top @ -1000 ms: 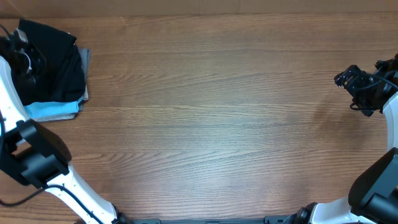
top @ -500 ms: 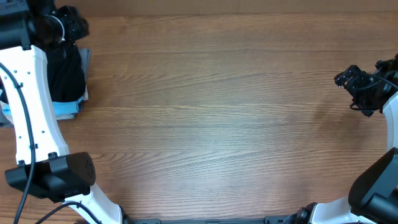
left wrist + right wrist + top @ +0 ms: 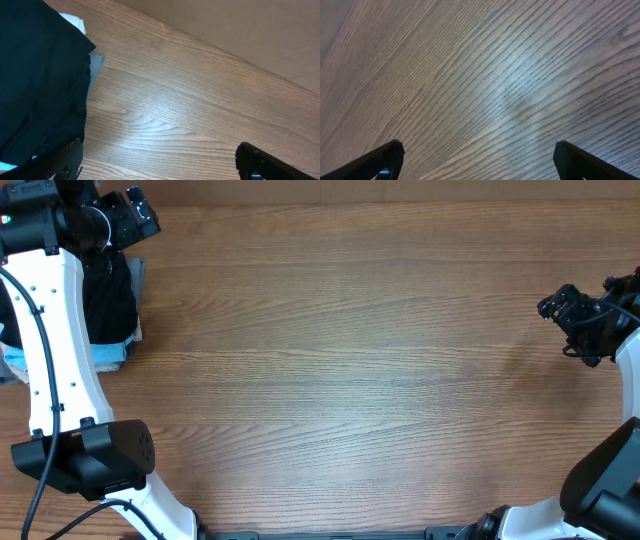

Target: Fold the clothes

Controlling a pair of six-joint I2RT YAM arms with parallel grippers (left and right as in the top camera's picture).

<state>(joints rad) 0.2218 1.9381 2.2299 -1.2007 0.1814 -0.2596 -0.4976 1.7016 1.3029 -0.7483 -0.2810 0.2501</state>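
Hovering at the far left corner of the counter [image 3: 340, 360], the left pincer [image 3: 135, 215] has its fingers [image 3: 252, 162] spread wide w/ only bare wood between them, nothing gripped. The black T-shirt [image 3: 108, 295] lies in a compact pile just beside it, left of the fingers in the wrist view. It tops a stack w/ a pale blue garment [image 3: 105, 355] underneath, plus a grey edge [image 3: 96, 62] & a white bit [image 3: 75, 21] peeking out. The right pincer [image 3: 565, 310] is well apart from the shirt, across the counter, also spread wide over bare wood.
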